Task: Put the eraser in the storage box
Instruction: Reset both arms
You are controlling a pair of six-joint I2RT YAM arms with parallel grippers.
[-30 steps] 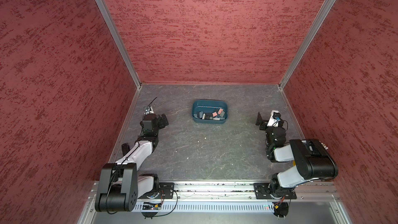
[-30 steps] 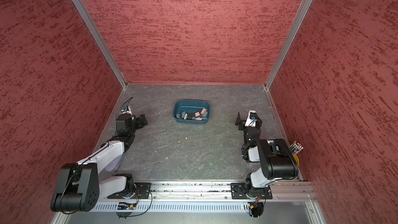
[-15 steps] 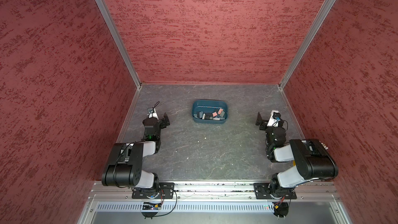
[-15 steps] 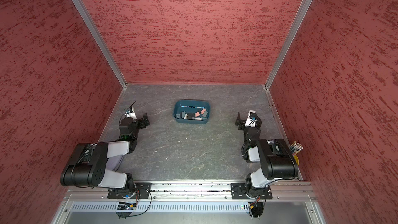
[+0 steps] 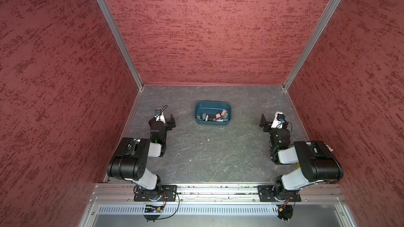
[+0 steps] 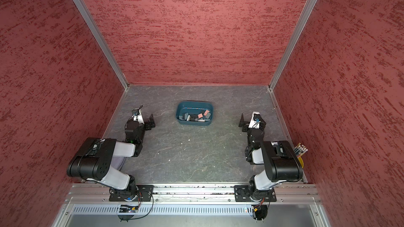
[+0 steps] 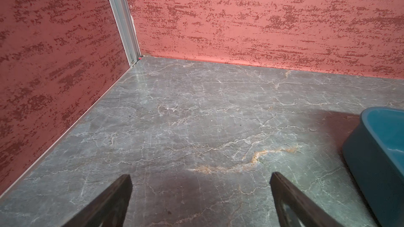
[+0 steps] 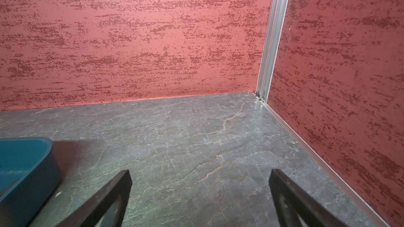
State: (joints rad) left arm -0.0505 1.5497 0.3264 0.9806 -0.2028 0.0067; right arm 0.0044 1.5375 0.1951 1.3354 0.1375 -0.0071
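The storage box (image 5: pixel 212 103) (image 6: pixel 194 103), a dark teal tub, stands on the grey marbled table toward the back middle. Several small flat erasers (image 5: pixel 223 112) (image 6: pixel 206 112), pink, grey, black and white, lie inside it. I see no eraser on the table outside it. My left gripper (image 5: pixel 168 122) (image 6: pixel 150 121) rests low to the box's left, open and empty. My right gripper (image 5: pixel 265 123) (image 6: pixel 243 123) rests to the box's right, also open and empty. Each wrist view shows bare table between the left gripper (image 7: pixel 201 176) or right gripper (image 8: pixel 200 172) fingers, with the box (image 7: pixel 376 160) (image 8: pixel 28 171) at the frame's edge.
Red textured walls close the table on three sides. Both arms are folded near the front rail (image 5: pixel 218 189). A few white crumbs (image 5: pixel 208 140) dot the table's middle. A bundle of pencils (image 6: pixel 300 149) shows behind the right arm.
The left arm has folded back from a stretched pose, its elbow rising over its base, and its gripper has shifted slightly toward the middle. The right arm has not moved.
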